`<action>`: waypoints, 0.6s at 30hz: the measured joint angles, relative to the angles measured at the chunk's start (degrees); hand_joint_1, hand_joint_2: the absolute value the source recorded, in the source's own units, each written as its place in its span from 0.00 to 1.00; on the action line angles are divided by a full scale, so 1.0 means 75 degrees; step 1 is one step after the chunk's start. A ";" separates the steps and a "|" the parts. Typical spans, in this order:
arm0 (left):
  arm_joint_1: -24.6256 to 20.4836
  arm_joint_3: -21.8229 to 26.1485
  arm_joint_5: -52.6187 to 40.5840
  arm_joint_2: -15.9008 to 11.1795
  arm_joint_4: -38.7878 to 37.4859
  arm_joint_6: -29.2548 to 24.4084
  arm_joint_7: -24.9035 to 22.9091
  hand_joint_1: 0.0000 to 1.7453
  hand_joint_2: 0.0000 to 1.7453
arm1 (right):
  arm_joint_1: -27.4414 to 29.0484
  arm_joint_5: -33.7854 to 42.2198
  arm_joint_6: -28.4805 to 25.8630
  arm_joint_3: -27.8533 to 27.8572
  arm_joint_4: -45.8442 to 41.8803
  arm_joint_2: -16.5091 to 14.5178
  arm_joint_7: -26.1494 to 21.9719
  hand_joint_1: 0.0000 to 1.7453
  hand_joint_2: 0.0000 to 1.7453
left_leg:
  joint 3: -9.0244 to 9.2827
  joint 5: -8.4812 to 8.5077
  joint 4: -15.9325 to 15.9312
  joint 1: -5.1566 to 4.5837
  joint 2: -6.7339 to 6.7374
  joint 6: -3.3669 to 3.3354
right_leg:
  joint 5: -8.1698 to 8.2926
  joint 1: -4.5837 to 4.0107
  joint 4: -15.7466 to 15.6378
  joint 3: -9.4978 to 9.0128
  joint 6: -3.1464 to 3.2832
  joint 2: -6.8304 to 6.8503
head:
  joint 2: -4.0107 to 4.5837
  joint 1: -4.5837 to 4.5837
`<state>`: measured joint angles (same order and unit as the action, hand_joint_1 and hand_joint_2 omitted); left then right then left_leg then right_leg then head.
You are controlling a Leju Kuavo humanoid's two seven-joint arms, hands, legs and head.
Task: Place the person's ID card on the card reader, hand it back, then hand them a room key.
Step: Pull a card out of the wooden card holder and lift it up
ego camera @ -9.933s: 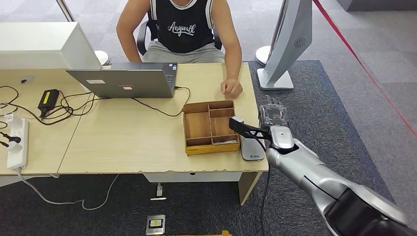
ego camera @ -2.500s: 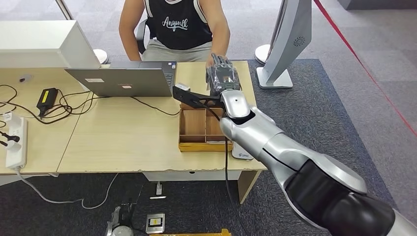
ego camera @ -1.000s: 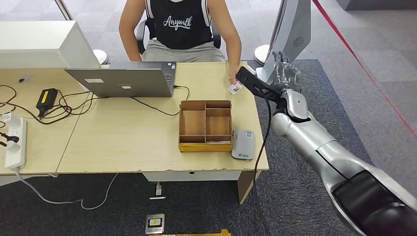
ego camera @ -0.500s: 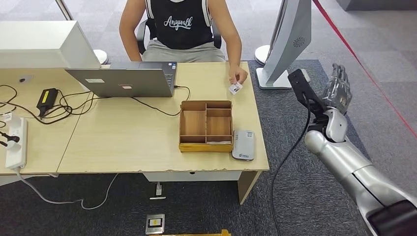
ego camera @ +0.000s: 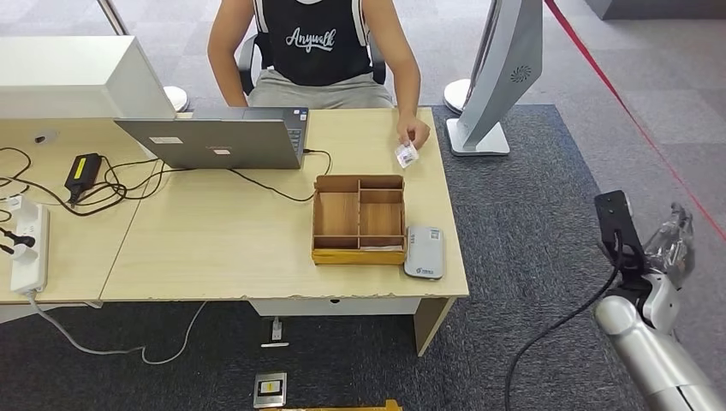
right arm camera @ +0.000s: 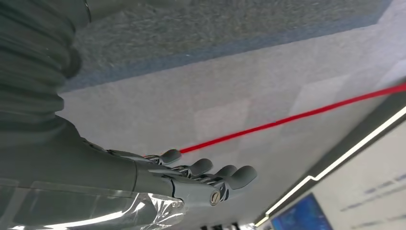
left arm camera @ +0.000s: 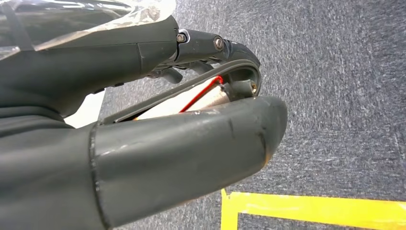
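Now the person's hand (ego camera: 415, 131) pinches the ID card (ego camera: 406, 154) (tilted diagonally); right hand (ego camera: 669, 242) empty, fingers spread.

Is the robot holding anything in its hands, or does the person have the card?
The robot's right hand holds nothing. The person's hand pinches the card by its top edge.

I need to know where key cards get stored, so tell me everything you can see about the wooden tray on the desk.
The wooden tray is a shallow, light brown, roughly square box, open on top, split by thin partitions into several compartments. It lies flat near the desk's front right corner. A grey card reader lies right beside it. A pale flat item lies in its front compartment; what it is cannot be told.
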<state>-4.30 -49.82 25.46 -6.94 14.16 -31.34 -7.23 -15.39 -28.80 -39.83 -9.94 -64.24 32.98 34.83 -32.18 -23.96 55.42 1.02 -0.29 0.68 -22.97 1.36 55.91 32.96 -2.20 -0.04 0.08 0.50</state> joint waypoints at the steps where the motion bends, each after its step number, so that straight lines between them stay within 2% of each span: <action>1: -0.0001 0.0010 0.0007 0.0016 -0.0002 -0.0005 0.0001 0.00 0.00 | 0.0128 0.0036 0.0001 0.0179 0.0022 -0.0047 -0.0045 0.00 1.00 | 0.0000 0.0000 0.0000 -0.0001 0.0002 0.0000 | 0.0000 0.0001 0.0000 0.0001 0.0000 0.0000 | 0.0001 0.0001; 8: -0.0038 0.0071 0.0063 0.0107 -0.0012 -0.0022 0.0005 0.00 0.00 | 0.0655 0.0246 0.0007 0.1158 0.0371 -0.0466 -0.0541 0.00 1.00 | 0.0009 -0.0001 -0.0002 0.0001 0.0008 0.0003 | -0.0004 -0.0001 0.0001 -0.0002 0.0002 -0.0001 | 0.0001 0.0001; 18: -0.0078 0.0074 0.0208 0.0165 -0.0014 -0.0059 -0.0132 0.00 0.00 | 0.0895 0.0339 0.0009 0.1343 0.0888 -0.0933 -0.0986 0.00 1.00 | 0.0008 -0.0001 -0.0003 0.0001 0.0009 0.0003 | -0.0003 -0.0001 0.0003 -0.0001 0.0002 -0.0002 | 0.0001 0.0001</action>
<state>-4.89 -49.27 27.02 -5.70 14.05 -31.78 -8.22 -8.67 -26.26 -39.76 0.13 -57.58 25.98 27.44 -32.12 -23.96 55.40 1.02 -0.23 0.70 -22.99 1.36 55.93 32.95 -2.18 -0.06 0.08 0.51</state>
